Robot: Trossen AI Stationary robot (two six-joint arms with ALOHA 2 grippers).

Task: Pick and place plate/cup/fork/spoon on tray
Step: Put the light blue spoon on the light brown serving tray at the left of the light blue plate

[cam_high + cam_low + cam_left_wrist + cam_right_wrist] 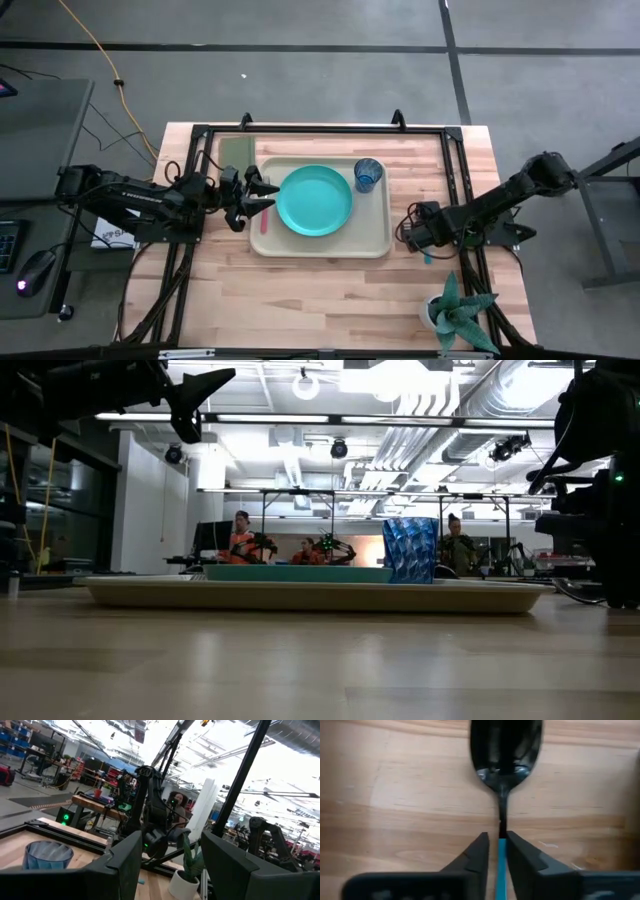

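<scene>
The right gripper is down at the table, just off the tray's right edge, on the side toward the potted plant. Its two fingers stand narrow, pinched on either side of the spoon's light blue handle, which runs straight back between them. The dark oval bowl lies just ahead of the fingertips, flat on the bare wood. From above, only a sliver of the blue handle shows under this gripper.

The left gripper hangs above the tray's left edge, raised off the surface as the low view shows. Its fingers are parted with nothing between them. The fork lies directly beneath, its pink handle on the tray floor along the left rim. The plate sits just ahead of this gripper, in the middle of the tray, close to the fork but apart from it. The cup stands upright beyond the plate, at the tray's far right corner, well away from the left gripper and nearer the right one, though still apart from it. A small olive-green rectangle lies on the table beside the left gripper, outside the tray's far left corner.

In the room behind the table, people sit at workbenches.
</scene>
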